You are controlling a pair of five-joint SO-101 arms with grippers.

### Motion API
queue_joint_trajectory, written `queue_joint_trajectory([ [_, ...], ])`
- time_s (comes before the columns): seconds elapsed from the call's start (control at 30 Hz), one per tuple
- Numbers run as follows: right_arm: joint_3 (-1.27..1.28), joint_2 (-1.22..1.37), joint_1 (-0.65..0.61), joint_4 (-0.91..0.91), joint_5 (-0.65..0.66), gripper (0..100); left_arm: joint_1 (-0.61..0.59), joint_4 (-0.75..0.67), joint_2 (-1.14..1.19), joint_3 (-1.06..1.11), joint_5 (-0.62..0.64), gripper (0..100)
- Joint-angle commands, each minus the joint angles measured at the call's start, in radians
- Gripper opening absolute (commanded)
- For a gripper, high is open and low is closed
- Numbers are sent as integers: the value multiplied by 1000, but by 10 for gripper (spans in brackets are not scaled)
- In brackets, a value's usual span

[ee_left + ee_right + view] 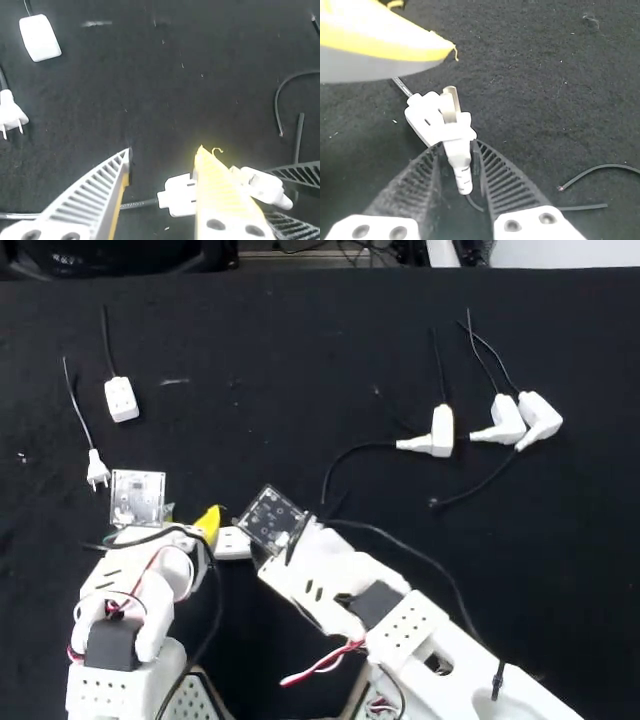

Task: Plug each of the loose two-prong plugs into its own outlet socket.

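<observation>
The plug (456, 140) is probably light, stiff and slick. The right gripper (456, 147) seems clamped on its neck, lower centre. The left gripper (164, 150), jaws spread, is beside the socket (177, 196).

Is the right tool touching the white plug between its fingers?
Touching. The right wrist view shows both fingers of the right tool pressed against the white plug.

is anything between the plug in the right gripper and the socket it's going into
Nothing visible does. The two-prong plug in the right gripper has its prongs near the outlet socket. The left gripper has that socket beside its open jaws, with the yellow one beside the plug, not between them.
</observation>
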Motion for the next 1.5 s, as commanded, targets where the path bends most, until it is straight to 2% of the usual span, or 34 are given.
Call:
queue_joint_trajectory([
  [0.0,-30,-33,2,3,-3,10,15,0,-8,-25,8,209],
  [0.13,-28,-31,-54,9,-3,10,8,2,-11,-38,9,209],
  [0.3,-28,-31,-60,12,-3,10,8,6,-11,-48,14,209],
  [0.5,-139,85,-60,124,-3,10,18,46,-11,-79,51,209],
  [0.83,-226,274,-61,52,-9,10,22,40,-11,-58,51,209],
  [0.93,-232,274,-61,49,-11,10,68,37,-9,-38,48,209],
  [1.03,-237,274,-63,52,-12,10,104,-8,-9,19,-14,209],
  [1.2,-234,245,-63,57,-12,10,94,-68,-9,76,-37,209],
  [1.47,-127,-24,-61,91,-77,10,38,-72,-9,79,-35,209],
])
